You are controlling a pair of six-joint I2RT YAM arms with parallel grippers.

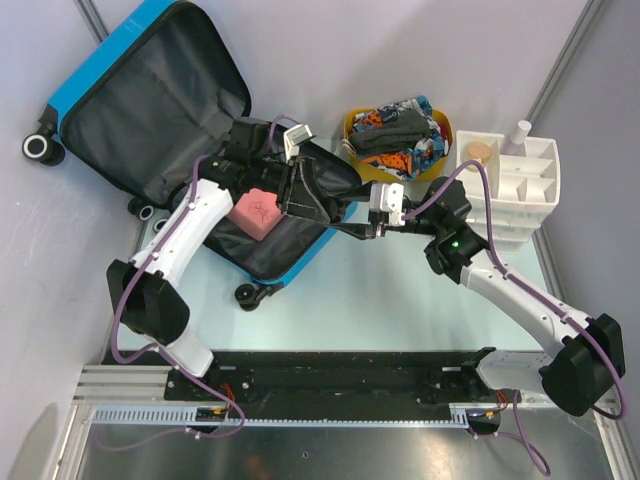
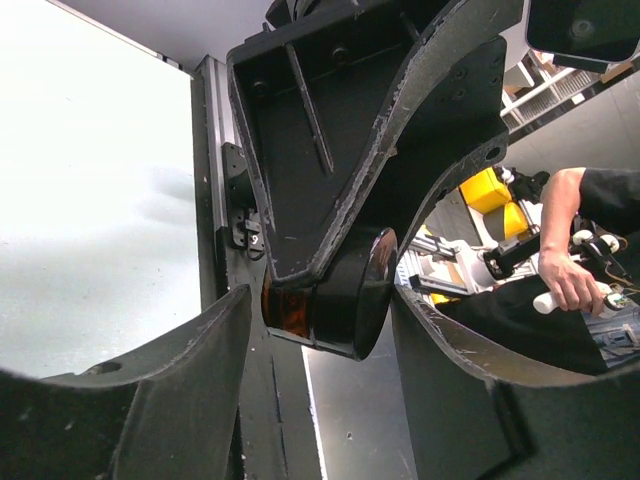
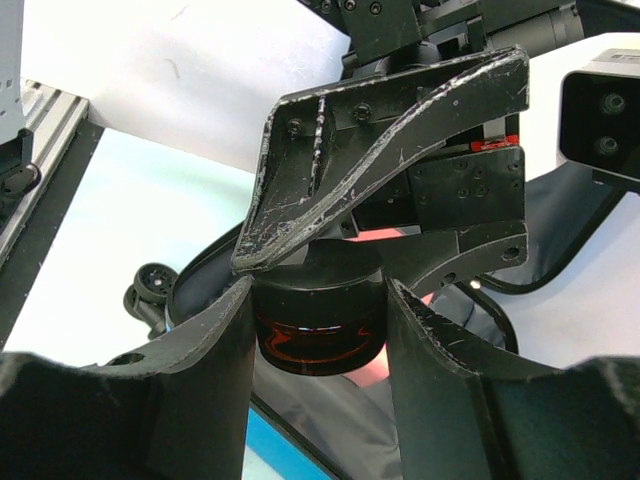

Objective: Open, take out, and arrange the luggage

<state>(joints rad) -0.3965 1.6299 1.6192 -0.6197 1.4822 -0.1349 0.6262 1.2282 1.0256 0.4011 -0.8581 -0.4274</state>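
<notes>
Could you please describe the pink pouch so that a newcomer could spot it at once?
Find the open blue suitcase at the left of the table. In its nearer half, on dark lining, lies the small pink pouch. It is the only pink thing inside the case.

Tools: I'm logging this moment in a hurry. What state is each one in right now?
Left tool: jaws around the dark jar; whether it grips cannot be told.
Right tool: closed on the dark jar.
</notes>
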